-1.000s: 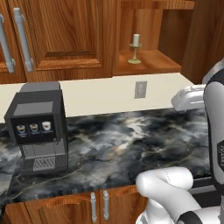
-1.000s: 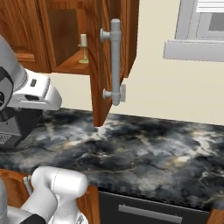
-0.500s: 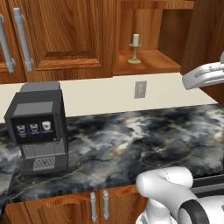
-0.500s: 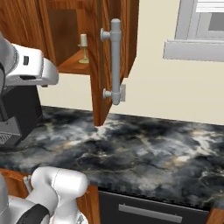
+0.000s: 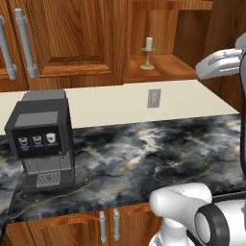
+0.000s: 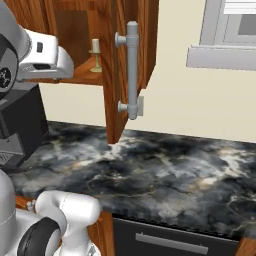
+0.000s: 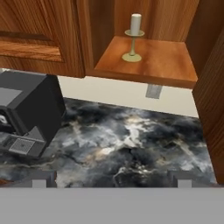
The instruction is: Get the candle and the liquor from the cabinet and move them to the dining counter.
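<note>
While no legible writing appears, the gripper (image 7: 111, 183) has its fingers fully spread, grasping nothing. On the shelf of the open cabinet (image 7: 175, 65), the candle (image 7: 134, 37) stands upright, above the coffee machine (image 7: 26, 113).

cabinet (image 7: 153, 61) shelf, candle (image 7: 133, 37) upright

Candle (image 7: 134, 36) in the cabinet (image 7: 148, 61) — coffee machine (image 5: 42, 139) below-left.
</note>
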Motion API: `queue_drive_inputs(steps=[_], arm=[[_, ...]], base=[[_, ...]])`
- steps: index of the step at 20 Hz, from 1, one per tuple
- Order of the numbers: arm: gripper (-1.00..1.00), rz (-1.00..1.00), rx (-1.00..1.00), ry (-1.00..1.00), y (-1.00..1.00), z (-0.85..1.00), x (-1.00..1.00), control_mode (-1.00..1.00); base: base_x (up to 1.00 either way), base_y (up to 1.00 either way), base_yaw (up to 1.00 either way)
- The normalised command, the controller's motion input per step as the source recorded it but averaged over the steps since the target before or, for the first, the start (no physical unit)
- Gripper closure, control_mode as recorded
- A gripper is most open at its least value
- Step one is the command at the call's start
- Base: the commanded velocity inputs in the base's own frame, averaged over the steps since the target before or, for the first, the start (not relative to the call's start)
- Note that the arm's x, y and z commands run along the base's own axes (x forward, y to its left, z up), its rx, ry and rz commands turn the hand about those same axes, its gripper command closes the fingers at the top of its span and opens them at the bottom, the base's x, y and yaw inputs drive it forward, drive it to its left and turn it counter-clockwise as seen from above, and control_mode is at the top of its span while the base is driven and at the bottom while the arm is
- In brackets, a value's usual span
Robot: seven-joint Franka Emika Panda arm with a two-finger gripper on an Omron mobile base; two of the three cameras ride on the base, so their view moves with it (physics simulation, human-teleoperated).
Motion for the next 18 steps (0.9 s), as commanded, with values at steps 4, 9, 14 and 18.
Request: queue_drive_inputs(steps=[4, 9, 14, 18], arm=[[-1.00, 0.00, 0.00, -0.18, -0.01, 0.00, 0.30, -1.00], [-1.00, 0.00, 0.00, -0.19, 0.00, 0.00, 0.26, -1.00], [-1.00, 0.00, 0.00, -0.15, 0.00, 0.00, 0.36, -1.00], [-1.00, 0.05, 0.05, 0.00, -0.05, 0.00, 0.50, -1.00]], base=[[0.00, 0.00, 0.00], [0.00, 0.00, 0.00], [0.00, 0.00, 0.00], [0.00, 0.00, 0.00]])
